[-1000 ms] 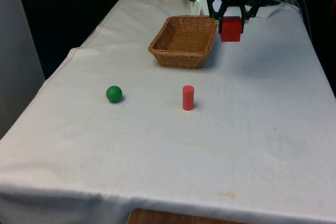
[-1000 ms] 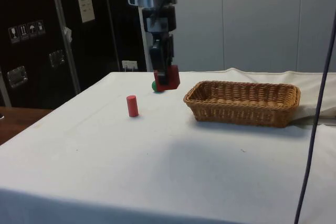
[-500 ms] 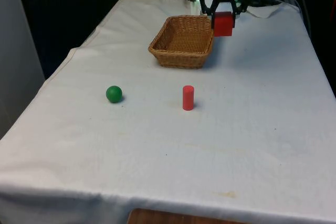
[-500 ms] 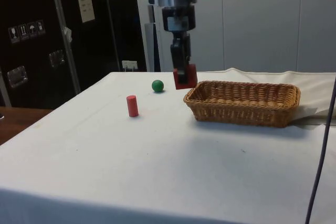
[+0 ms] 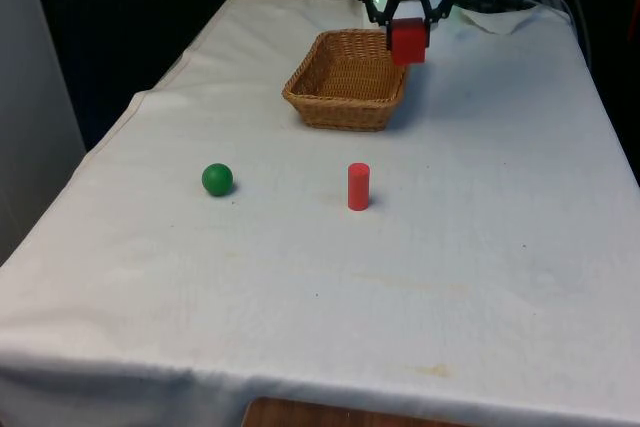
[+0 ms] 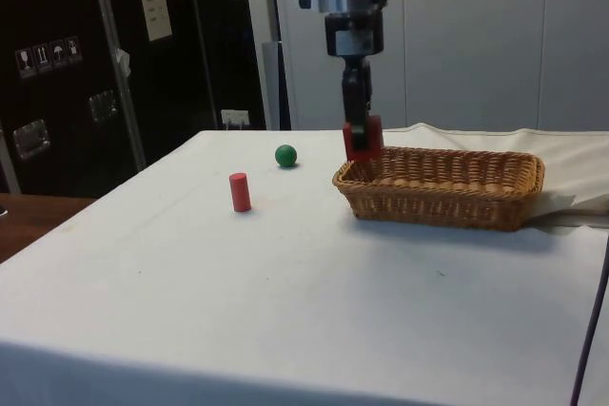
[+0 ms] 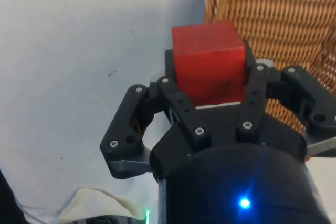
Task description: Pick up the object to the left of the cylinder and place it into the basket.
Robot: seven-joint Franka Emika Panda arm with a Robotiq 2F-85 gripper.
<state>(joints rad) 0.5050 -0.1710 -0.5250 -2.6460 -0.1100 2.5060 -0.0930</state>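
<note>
My gripper (image 5: 409, 44) is shut on a red cube (image 5: 408, 43), which hangs in the air over the wicker basket's (image 5: 345, 82) near right corner in the front view. In the side view the red cube (image 6: 363, 138) hovers just above the near end of the basket's rim (image 6: 438, 187). The wrist view has the red cube (image 7: 210, 61) clamped between the fingers (image 7: 173, 103), with the basket's edge (image 7: 262, 3) below it. A red cylinder (image 5: 358, 187) stands upright mid-table, and a green ball (image 5: 217, 179) lies to its left in the front view.
The white cloth covers the table (image 5: 480, 277), with broad bare cloth on the front view's right of the basket. Crumpled cloth and cables (image 5: 510, 2) lie at the far end. The green ball (image 6: 285, 155) and red cylinder (image 6: 240, 192) sit apart from the basket.
The gripper has carried the red cube toward the front view's left and farther back, from beside the basket to above its corner.
</note>
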